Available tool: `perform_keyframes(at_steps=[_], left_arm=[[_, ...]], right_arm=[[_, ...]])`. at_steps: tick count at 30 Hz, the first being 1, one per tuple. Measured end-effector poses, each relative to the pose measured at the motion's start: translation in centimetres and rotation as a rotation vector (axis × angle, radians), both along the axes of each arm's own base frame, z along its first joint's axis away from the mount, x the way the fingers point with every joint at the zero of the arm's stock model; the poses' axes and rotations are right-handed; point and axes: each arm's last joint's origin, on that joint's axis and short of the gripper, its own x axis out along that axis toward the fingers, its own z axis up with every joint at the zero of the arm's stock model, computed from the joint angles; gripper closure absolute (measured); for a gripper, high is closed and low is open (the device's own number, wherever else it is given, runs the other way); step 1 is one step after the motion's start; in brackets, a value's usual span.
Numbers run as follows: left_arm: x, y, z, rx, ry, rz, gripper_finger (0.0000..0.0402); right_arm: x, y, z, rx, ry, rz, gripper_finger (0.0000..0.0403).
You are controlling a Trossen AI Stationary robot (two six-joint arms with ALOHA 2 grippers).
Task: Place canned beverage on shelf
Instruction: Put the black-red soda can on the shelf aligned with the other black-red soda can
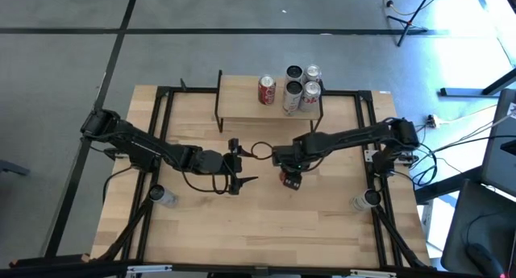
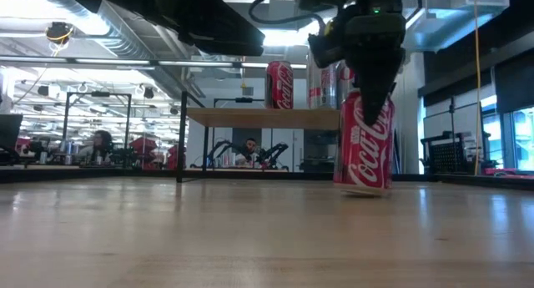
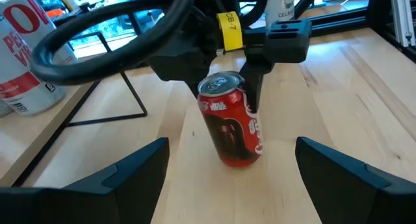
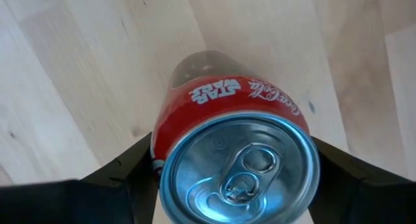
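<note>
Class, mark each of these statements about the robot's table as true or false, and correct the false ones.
1. The right gripper is around a red can standing on the table. True.
2. The shelf is empty. False: it carries one red can and four silver cans.
3. The left gripper is open and holds nothing. True.
4. The red can at the right gripper is lying on its side. False: it stands almost upright, slightly tilted.
5. The shelf stands at the far edge of the table. True.
</note>
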Motion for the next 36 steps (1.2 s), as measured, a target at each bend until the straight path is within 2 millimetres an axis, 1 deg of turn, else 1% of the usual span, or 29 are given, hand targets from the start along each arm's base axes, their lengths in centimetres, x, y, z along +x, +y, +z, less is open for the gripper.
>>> perform_keyframes(at_steps=[3, 8, 12, 15, 17, 21, 28, 32, 34, 36], left_arm=[[0.0, 0.0, 0.0, -0.002, 0.000, 0.001, 0.0083], [0.0, 0.0, 0.0, -0.002, 0.000, 0.001, 0.0083], [0.0, 0.0, 0.0, -0.003, 0.000, 0.001, 0.0083], [0.0, 0.0, 0.0, -0.003, 0.000, 0.001, 0.0083], [0.0, 0.0, 0.0, -0.006, -0.001, 0.002, 0.0083], [0.0, 0.0, -0.1, -0.027, 0.000, 0.010, 0.0083], [0.0, 0.0, 0.1, -0.046, -0.023, 0.021, 0.0083], [0.3, -0.2, 0.0, -0.094, -0.047, 0.030, 0.0083], [0.6, -0.3, -0.5, -0.115, -0.051, 0.037, 0.0083], [1.4, -0.5, -1.2, -0.144, -0.086, 0.043, 0.0083]], right_arm=[[0.1, 0.0, -0.2, -0.004, 0.007, 0.004, 0.0126], [0.5, 0.0, -0.2, -0.025, -0.039, 0.019, 0.0068], [0.4, 0.0, 0.1, -0.028, -0.026, 0.039, 0.0028], [0.3, 0.0, 0.6, -0.031, -0.005, 0.043, 0.0011], [0.0, -0.1, 1.0, -0.037, 0.002, 0.043, 0.0007], [-1.0, -0.2, 2.6, -0.056, -0.018, 0.040, 0.0010], [-3.3, -0.5, 6.2, -0.098, -0.125, 0.030, 0.0013], [-5.4, 0.6, 8.0, -0.181, -0.196, 0.058, 0.0013], [-6.8, 1.4, 8.2, -0.223, -0.242, 0.063, 0.0013], [-8.2, 2.0, 8.1, -0.261, -0.296, 0.058, 0.0013]])
